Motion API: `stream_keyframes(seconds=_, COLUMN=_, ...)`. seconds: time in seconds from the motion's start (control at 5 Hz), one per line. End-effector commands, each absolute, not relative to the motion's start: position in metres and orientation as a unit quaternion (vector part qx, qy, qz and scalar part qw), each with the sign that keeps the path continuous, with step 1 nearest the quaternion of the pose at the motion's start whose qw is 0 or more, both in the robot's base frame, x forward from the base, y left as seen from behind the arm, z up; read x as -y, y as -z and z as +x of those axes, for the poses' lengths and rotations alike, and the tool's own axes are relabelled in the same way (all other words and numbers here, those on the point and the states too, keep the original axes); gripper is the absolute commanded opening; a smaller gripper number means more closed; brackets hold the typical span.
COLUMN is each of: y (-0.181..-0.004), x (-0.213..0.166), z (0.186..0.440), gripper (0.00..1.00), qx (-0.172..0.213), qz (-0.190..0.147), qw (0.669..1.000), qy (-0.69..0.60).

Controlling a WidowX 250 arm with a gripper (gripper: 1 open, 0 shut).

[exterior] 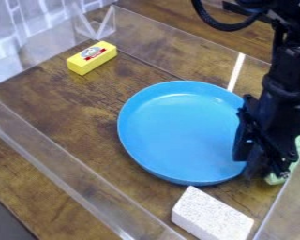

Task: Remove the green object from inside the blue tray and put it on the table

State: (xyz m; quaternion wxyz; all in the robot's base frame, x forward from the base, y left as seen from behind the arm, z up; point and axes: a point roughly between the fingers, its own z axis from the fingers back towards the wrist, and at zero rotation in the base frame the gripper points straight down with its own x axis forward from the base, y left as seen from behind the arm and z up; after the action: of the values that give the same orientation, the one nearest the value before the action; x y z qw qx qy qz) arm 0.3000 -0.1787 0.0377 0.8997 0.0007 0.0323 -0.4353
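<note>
Camera view: the black gripper (268,159) points down at the right rim of the blue tray (178,131), its fingers low beside the green object (288,159), which lies on the table (65,103) just outside the tray and mostly hidden. Whether the fingers grip the rim I cannot tell. A yellow block (91,58) and a white sponge (213,212) lie apart.

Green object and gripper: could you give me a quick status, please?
Gripper down beside the green object, jaws astride the tray's rim, grip unconfirmed. Object on the table, outside the blue tray. White sponge nearby, not blocking.
</note>
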Motion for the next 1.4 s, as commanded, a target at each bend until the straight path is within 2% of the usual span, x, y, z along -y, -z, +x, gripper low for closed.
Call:
stream_keyframes(seconds=0.0, y=-0.060, x=0.183, z=0.307, gripper=1.00, qx=-0.005, qz=-0.006, qw=0.897, qy=0.442)
stream_keyframes(seconds=0.4, y=-0.039, x=0.179, z=0.332, gripper=1.00, qx=-0.009, qz=-0.007, qw=0.897, qy=0.442)
stream_keyframes(seconds=0.6, y=-0.045, x=0.178, z=0.335, gripper=0.00, qx=-0.012, qz=-0.006, qw=0.896, qy=0.443)
stream_keyframes(seconds=0.8, y=-0.050, x=0.178, z=0.337, gripper=1.00, qx=-0.014, qz=-0.007, qw=0.897, qy=0.443)
stream_keyframes(seconds=1.0, y=-0.053, x=0.173, z=0.341, gripper=0.00, qx=-0.017, qz=-0.010, qw=0.901, qy=0.434)
stream_keyframes(seconds=1.2, y=-0.054, x=0.168, z=0.345, gripper=1.00, qx=-0.019, qz=-0.012, qw=0.904, qy=0.426)
